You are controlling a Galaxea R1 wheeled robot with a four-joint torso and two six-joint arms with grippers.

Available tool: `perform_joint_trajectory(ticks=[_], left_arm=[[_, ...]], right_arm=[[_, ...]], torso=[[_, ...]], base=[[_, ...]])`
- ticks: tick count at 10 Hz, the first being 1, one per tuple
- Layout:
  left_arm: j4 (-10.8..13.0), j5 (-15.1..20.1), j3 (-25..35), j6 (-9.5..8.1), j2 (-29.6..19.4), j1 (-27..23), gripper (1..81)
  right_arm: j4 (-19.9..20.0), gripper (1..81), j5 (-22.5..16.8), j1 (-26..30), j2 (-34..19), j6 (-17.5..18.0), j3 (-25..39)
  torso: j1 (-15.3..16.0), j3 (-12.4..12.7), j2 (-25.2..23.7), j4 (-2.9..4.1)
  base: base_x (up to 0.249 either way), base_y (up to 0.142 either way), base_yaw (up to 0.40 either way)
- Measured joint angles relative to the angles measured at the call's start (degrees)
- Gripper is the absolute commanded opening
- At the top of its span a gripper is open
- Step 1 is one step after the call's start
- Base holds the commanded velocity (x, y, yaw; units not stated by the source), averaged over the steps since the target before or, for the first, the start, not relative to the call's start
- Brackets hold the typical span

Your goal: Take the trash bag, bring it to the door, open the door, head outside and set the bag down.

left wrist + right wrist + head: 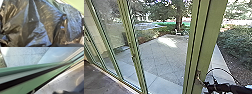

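Dark, glossy and crumpled, the trash bag (41, 25) hangs close in front of the left wrist camera. In the head view my right gripper (205, 84) is at the lower right, beside the metal handle (198, 77) on the green door frame (205, 45); whether it touches the handle I cannot tell. The right wrist view has the green frame (37, 83) running slantwise, close to the camera. How the left gripper stands on the bag cannot be made out.
Tall glass panes with green posts (130, 42) line the left and middle. Outside lie a paved yard (159, 60), a tree (178, 18) and bushes (237, 41) on the right. Dark indoor floor (96, 81) is at the lower left.
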Motion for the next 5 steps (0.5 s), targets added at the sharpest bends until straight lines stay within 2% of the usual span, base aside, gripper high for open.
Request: perform_joint_trajectory(ticks=[5], left_arm=[[-0.13, -0.02, 0.0, -0.02, -0.2, -0.11, 1.0]], right_arm=[[0.07, 81.1, 3.06, 0.63, 0.17, -0.39, -1.05]], torso=[[0.02, -0.7, 0.0, -0.05]], base=[[0.0, 0.0, 0.0]])
